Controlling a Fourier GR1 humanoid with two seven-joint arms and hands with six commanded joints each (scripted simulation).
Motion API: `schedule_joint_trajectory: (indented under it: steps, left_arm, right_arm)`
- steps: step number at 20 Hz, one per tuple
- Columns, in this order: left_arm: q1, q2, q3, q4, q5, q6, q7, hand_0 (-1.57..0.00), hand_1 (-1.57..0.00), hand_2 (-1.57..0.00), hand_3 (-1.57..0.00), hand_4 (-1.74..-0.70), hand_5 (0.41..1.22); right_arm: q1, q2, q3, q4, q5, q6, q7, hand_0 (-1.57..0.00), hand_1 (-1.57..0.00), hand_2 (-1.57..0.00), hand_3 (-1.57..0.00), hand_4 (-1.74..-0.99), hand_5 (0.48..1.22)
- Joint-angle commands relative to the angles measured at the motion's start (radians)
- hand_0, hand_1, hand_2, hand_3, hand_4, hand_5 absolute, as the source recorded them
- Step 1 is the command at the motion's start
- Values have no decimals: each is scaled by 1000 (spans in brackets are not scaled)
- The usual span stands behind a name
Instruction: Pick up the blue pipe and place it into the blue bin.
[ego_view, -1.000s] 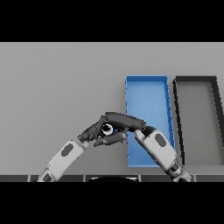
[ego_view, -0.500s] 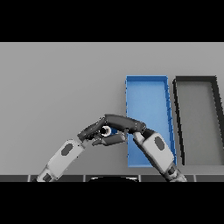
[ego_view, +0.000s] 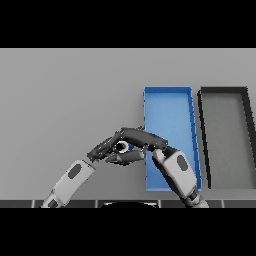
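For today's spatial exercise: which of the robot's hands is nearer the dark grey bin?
The right hand: it lies just left of the blue bin, which adjoins the dark grey bin. The left hand sits further left.

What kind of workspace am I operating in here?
Probably a bare sorting bench: a plain grey table with a blue bin and a dark bin side by side, nothing else around.

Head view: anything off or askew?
Nothing stands out. Blue bin and black bin sit side by side, both upright. Both hands meet just left of the blue bin, right hand round the pipe.
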Motion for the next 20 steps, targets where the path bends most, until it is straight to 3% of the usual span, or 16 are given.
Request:
schedule_joint_trajectory:
  steps: [1,5,9,12,15,20]
  left_arm:
    - [3,3,-7,0,-13,2,-8,-13,-11,-11,-4,-881,593]
    - [17,11,-16,-25,-19,6,12,-5,-4,-4,-1,-870,535]
    - [17,19,-13,-23,-7,-7,31,-1,-1,-1,0,-865,509]
    - [5,17,-12,-16,-7,-12,27,0,0,0,1,-863,493]
    - [12,17,-15,-28,-2,-15,24,0,0,0,1,-866,484]
    - [27,33,-14,-46,-13,-4,34,1,1,1,1,-844,481]
  right_arm:
    - [1,7,-16,9,-56,-4,27,-1571,-1571,-1571,-1571,-1492,1221]
    - [-86,20,-73,-13,-330,-119,188,-1571,-1571,-1571,-1571,-1494,1221]
    - [-226,-91,-72,-7,-445,-268,191,-1571,-1571,-1571,-1571,-1492,1221]
    - [-375,-130,-139,12,-474,-293,174,-1571,-1571,-1571,-1571,-1494,1221]
    - [-502,-166,-227,123,-458,-304,126,-1571,-1571,-1571,-1571,-1496,1221]
    - [-563,-248,-335,263,-330,-356,98,-1571,-1571,-1571,-1571,-1498,1221]
